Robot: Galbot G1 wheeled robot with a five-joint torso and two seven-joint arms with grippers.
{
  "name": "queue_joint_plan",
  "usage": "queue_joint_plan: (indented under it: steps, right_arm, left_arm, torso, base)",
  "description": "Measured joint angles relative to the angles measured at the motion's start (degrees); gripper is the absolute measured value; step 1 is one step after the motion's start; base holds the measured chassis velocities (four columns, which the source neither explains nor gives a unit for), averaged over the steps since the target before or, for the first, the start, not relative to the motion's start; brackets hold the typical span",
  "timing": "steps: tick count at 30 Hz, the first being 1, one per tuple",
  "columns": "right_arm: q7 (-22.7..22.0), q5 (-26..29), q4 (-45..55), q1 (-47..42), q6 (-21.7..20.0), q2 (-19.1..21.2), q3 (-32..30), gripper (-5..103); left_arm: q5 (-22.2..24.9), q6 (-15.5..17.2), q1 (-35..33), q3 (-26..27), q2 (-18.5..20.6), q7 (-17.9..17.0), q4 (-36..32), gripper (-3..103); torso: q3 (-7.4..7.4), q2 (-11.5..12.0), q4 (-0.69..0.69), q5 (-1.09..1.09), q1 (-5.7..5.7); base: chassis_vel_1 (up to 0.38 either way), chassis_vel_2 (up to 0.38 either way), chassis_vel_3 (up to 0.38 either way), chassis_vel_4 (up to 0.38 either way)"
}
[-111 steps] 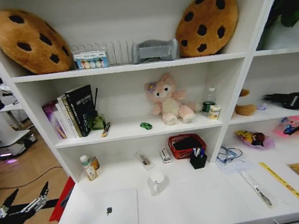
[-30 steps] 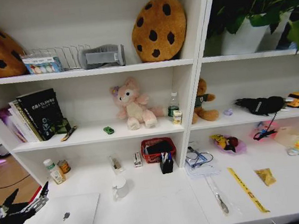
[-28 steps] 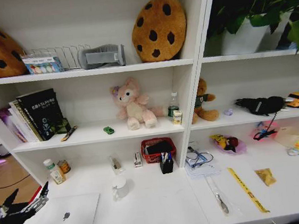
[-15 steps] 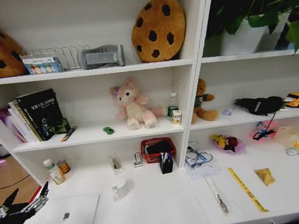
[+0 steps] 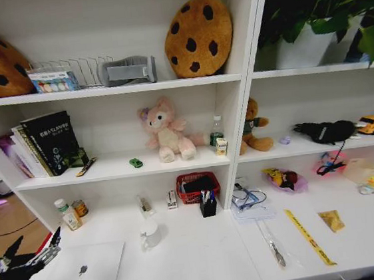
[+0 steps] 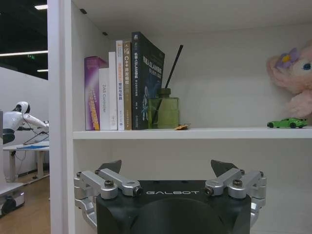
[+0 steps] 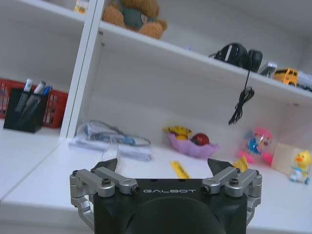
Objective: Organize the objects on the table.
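Both my grippers hung spread and empty: left gripper (image 5: 27, 258) beside the flat silver laptop (image 5: 77, 275), right gripper (image 7: 165, 171) facing the long white table (image 7: 29, 187).

— How does the robot's body look?
— The left gripper (image 6: 166, 170) has a black housing with white "GALBOT" lettering, silver metal linkages with dark screws, and black pointed fingertips (image 6: 113, 165).
— And the other one?
— The right gripper (image 7: 165, 166) has the same black body, silver links, same marking.
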State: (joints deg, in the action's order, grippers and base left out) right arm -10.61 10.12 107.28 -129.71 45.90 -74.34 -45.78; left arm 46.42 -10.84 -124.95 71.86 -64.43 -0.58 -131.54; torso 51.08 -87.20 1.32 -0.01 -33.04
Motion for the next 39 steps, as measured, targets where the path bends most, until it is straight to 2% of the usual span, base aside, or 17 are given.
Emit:
queue_joint_plan:
  steps: [3,5,6,7,9,10,11,12,17,24,27,30,31,34,37,38,39]
  right_arm:
    - [-0.1,1.9,2.6,0.5,-0.9,0.4,-1.3,100]
    - [-0.2,5.4,4.0,2.5,-3.6,1.1,-2.5,100]
    - [-0.2,9.9,4.2,5.8,-6.9,2.0,-3.7,100]
    - [-0.2,9.9,4.2,5.8,-6.9,2.0,-3.7,100]
    - [-0.6,15.8,2.9,11.5,-12.2,4.0,-5.6,100]
    - [-0.6,15.8,2.9,11.5,-12.2,4.0,-5.6,100]
    - [-1.2,18.6,1.8,15.1,-15.7,5.6,-6.7,100]
    - [-1.2,18.6,1.8,15.1,-15.7,5.6,-6.7,100]
    - [-3.3,25.2,-5.6,26.2,-26.8,13.0,-8.5,100]
    - [-4.7,27.7,-16.2,34.9,-31.1,17.8,-5.9,100]
    - [-4.8,27.8,-19.7,37.8,-31.6,18.8,-5.0,102]
    - [-4.8,28.0,-22.9,40.8,-31.9,19.8,-4.1,94]
    - [-4.7,28.1,-24.6,42.2,-32.0,20.3,-3.6,84]
    - [-4.7,28.3,-25.7,43.2,-32.1,20.6,-3.3,78]
    - [-4.5,29.0,-28.0,44.9,-32.4,21.1,-2.4,62]
    - [-4.5,29.0,-28.0,44.9,-32.4,21.1,-2.4,62]
    - [-4.5,29.0,-28.6,45.3,-32.5,21.1,-2.2,57]
  left_arm:
    - [0.0,0.0,0.0,0.0,0.0,0.0,0.0,100]
    - [0.0,0.0,0.0,0.0,0.0,0.0,0.0,100]
    - [0.0,0.0,0.0,0.0,0.0,0.0,0.0,100]
    - [0.0,0.0,0.0,0.0,0.0,0.0,0.0,100]
    - [0.0,0.0,0.0,0.0,0.0,0.0,0.0,100]
    - [0.0,0.0,0.0,0.0,0.0,0.0,0.0,100]
    - [0.0,0.0,0.0,0.0,0.0,0.0,0.0,100]
    - [0.0,0.0,0.0,0.0,0.0,0.0,0.0,100]
    - [0.0,0.0,0.0,0.0,0.0,0.0,0.0,100]
    - [0.0,0.0,0.0,0.0,0.0,0.0,0.0,100]
    - [0.0,0.0,0.0,0.0,0.0,0.0,0.0,100]
    - [0.0,0.0,0.0,0.0,0.0,0.0,0.0,100]
    - [0.0,0.0,0.0,0.0,0.0,0.0,0.0,100]
    - [0.0,0.0,0.0,0.0,0.0,0.0,0.0,100]
    - [0.0,0.0,0.0,0.0,0.0,0.0,0.0,100]
    - [0.0,0.0,0.0,0.0,0.0,0.0,0.0,100]
    - [0.0,0.0,0.0,0.0,0.0,0.0,0.0,100]
  torso:
    - [0.00,0.0,0.00,0.01,0.00]
    - [0.00,0.0,0.00,0.01,0.00]
    - [0.00,0.0,0.01,0.02,0.00]
    - [0.00,0.0,0.01,0.02,0.00]
    - [0.00,0.0,0.01,0.04,0.00]
    - [0.00,0.0,0.01,0.04,0.00]
    - [0.00,0.0,0.00,0.03,0.00]
    - [0.00,0.0,0.00,0.03,0.00]
    - [0.01,0.0,-0.02,0.02,-0.01]
    - [0.01,0.0,0.00,0.02,-0.01]
    - [0.01,0.0,0.00,0.03,-0.01]
    - [0.00,0.0,0.00,0.02,-0.01]
    - [0.00,0.0,0.00,0.02,-0.01]
    - [0.00,0.0,0.00,0.02,-0.01]
    - [0.00,0.0,0.00,0.02,-0.01]
    - [0.00,0.0,0.00,0.02,-0.01]
    - [0.00,0.0,0.00,0.02,-0.01]
  base:
    - [0.000,0.000,0.000,0.000]
    - [0.000,0.000,0.000,0.000]
    - [0.000,0.000,0.000,0.000]
    - [0.000,0.000,0.000,0.000]
    - [0.000,0.000,0.000,0.000]
    - [0.000,0.000,0.000,0.000]
    - [0.000,0.000,0.000,0.000]
    - [0.000,0.000,0.000,0.000]
    - [0.000,0.000,0.000,0.000]
    - [0.000,0.000,0.000,0.000]
    - [0.000,0.000,0.000,0.000]
    - [0.000,0.000,0.000,0.000]
    - [0.000,0.000,0.000,0.000]
    - [0.000,0.000,0.000,0.000]
    - [0.000,0.000,0.000,0.000]
    - [0.000,0.000,0.000,0.000]
    - [0.000,0.000,0.000,0.000]
